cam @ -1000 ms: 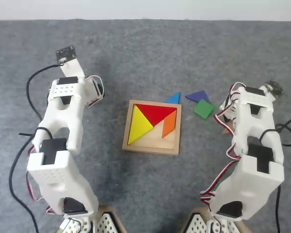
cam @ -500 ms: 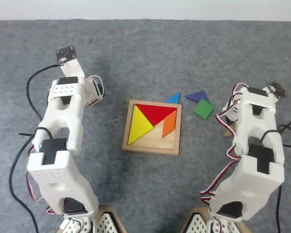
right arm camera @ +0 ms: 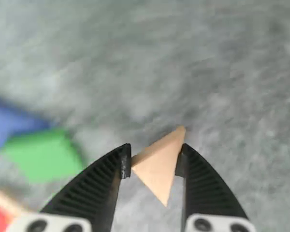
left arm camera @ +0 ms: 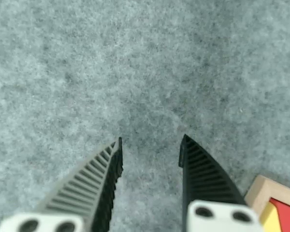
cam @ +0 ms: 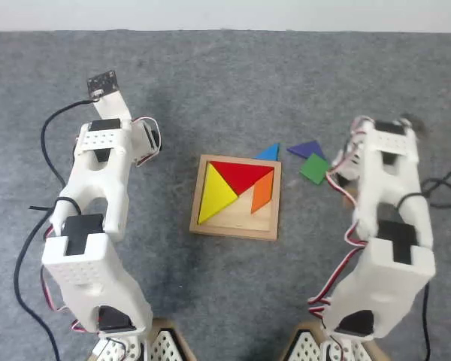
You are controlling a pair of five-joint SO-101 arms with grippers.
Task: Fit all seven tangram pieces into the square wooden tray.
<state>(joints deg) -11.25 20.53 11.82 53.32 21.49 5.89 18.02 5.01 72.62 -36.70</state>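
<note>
One tan triangle (right arm camera: 158,166) in right pincer (right arm camera: 153,158); tray's (cam: 233,232) near strip bare.

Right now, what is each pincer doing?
Left pincer: open, holding nothing.
Right pincer: closed on the tan triangle.

Square wooden tray (cam: 237,218) lies flat, holding a red triangle (cam: 240,174), yellow triangle (cam: 214,195) and orange parallelogram (cam: 262,191), its near part bare; blue triangle (cam: 269,153), purple triangle (cam: 307,148) and green square (cam: 315,168) lie just outside; pale wooden triangle (right arm camera: 157,164) sits pinched in the right gripper (right arm camera: 153,155).
</note>
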